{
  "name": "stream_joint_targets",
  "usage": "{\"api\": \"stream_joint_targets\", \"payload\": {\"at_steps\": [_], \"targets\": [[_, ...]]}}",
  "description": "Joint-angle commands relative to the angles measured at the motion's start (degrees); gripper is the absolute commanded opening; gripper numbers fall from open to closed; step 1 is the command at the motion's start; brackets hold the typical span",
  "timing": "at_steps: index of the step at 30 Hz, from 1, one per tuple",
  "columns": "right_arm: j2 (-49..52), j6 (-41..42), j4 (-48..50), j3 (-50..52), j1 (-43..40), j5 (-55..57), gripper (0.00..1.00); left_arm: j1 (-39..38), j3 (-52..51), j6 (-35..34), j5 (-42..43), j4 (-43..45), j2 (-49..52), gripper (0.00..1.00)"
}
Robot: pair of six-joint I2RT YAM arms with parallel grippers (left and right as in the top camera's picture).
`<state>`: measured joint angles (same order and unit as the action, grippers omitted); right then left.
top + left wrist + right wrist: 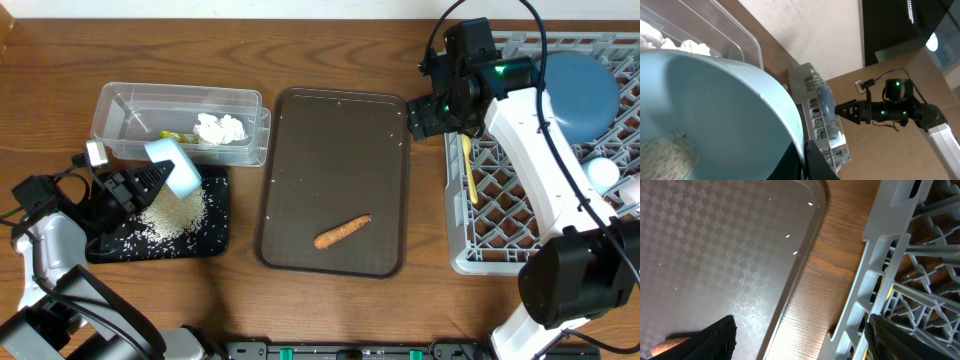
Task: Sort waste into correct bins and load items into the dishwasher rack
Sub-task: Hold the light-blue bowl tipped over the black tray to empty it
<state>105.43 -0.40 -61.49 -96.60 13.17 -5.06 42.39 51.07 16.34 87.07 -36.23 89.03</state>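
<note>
My left gripper (160, 178) is shut on the rim of the white-and-light-blue bowl (175, 165), holding it tipped over the black tray (215, 240). A pile of rice (178, 215) lies on that tray. In the left wrist view the bowl (715, 115) fills the lower left of the frame, pinched at its rim by the jaws (807, 160), with rice (665, 150) at its lower left. The clear tub (120, 110) holds tissue (220, 128) and the wrapper (178, 136). The carrot stick (342, 232) lies on the brown tray (335, 140). My right gripper (420, 115) is open and empty between the brown tray and the rack (500, 240).
The rack holds the dark blue plate (580, 90), the yellow spoon (468, 170), the light blue cup (603, 172) and the pink cup (632, 188). The right wrist view shows the brown tray's corner (715, 245), the carrot's end (670, 345) and the rack's wall (890, 280).
</note>
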Motion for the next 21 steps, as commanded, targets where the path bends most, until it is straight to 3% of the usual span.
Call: {"api": "stream_joint_targets", "payload": {"at_steps": [1,3,11,17,19,21], "targets": [[0.5,0.6,0.0,-0.2,-0.5,0.6,0.82,0.6,-0.2,-1.1,-0.2,0.3,-1.2,0.06],[0.5,0.6,0.0,-0.2,-0.5,0.6,0.82,0.7,-0.2,-1.7,3.1,0.0,-1.1,0.06],[0.5,0.6,0.0,-0.2,-0.5,0.6,0.82,0.7,-0.2,-3.7,0.4,1.9,-1.1,0.06],[0.5,0.6,0.0,-0.2,-0.5,0.6,0.82,0.8,-0.2,-4.1,3.1,2.0,-1.4,0.06],[0.5,0.6,-0.2,-0.2,-0.5,0.6,0.82,0.8,-0.2,-3.1,0.2,2.6,-1.5,0.06],[0.5,0.6,-0.2,-0.2,-0.5,0.6,0.82,1.0,-0.2,-10.9,-9.4,3.8,-1.2,0.06]]}}
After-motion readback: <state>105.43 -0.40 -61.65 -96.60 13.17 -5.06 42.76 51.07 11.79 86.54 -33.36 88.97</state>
